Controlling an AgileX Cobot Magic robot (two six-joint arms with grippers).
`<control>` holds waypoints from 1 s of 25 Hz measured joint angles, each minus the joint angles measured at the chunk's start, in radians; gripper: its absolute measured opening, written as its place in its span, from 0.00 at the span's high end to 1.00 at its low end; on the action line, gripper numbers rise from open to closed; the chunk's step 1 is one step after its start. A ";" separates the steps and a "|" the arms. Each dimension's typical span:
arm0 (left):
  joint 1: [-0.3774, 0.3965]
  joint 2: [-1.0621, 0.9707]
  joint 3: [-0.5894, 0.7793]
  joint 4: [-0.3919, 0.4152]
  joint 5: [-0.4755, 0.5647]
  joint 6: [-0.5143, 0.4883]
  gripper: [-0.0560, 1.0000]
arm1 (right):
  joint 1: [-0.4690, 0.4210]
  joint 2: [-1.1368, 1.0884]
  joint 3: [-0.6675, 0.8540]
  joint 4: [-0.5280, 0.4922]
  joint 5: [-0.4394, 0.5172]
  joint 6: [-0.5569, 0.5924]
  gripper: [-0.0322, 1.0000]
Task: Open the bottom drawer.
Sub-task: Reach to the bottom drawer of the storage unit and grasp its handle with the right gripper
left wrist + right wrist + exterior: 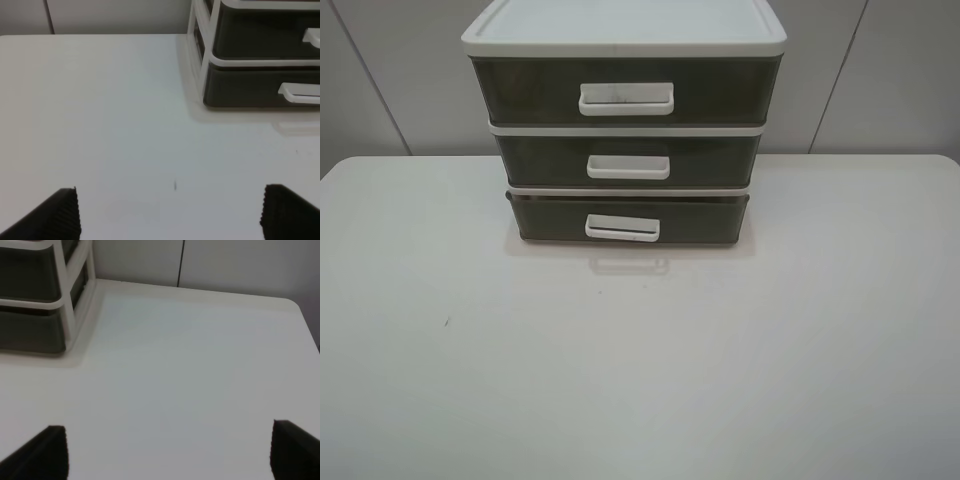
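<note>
A three-drawer plastic cabinet (pixel 625 40) with a white frame stands at the back middle of the table. The bottom drawer (pixel 545 220) is smoky-brown, shallow and wide, with a white loop handle (pixel 622 228); its front stands a little proud of the frame. It also shows in the left wrist view (pixel 240 90) with its handle (pixel 299 93), and in the right wrist view (pixel 30 332). My left gripper (pixel 170 215) is open over bare table, well short of the drawer. My right gripper (pixel 167 455) is open over bare table beside the cabinet. Neither arm shows in the exterior high view.
The white table (pixel 640 360) stretches wide in front of the cabinet, with a small dark speck (pixel 446 322) at the left. A similar shallow middle drawer (pixel 540 158) and a taller top drawer (pixel 530 90) sit above. Grey wall panels stand behind.
</note>
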 joint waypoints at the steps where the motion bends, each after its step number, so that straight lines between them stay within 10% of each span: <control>1: 0.000 0.000 0.000 0.000 0.000 0.000 0.24 | 0.030 0.030 -0.008 -0.006 0.000 0.000 0.20; 14: 0.000 0.000 0.000 0.000 0.000 0.000 0.24 | 0.463 0.575 -0.370 -0.302 -0.037 0.000 0.20; 25: 0.000 0.000 0.000 0.000 0.000 0.000 0.24 | 0.565 1.145 -0.384 -0.162 -0.464 -0.001 0.20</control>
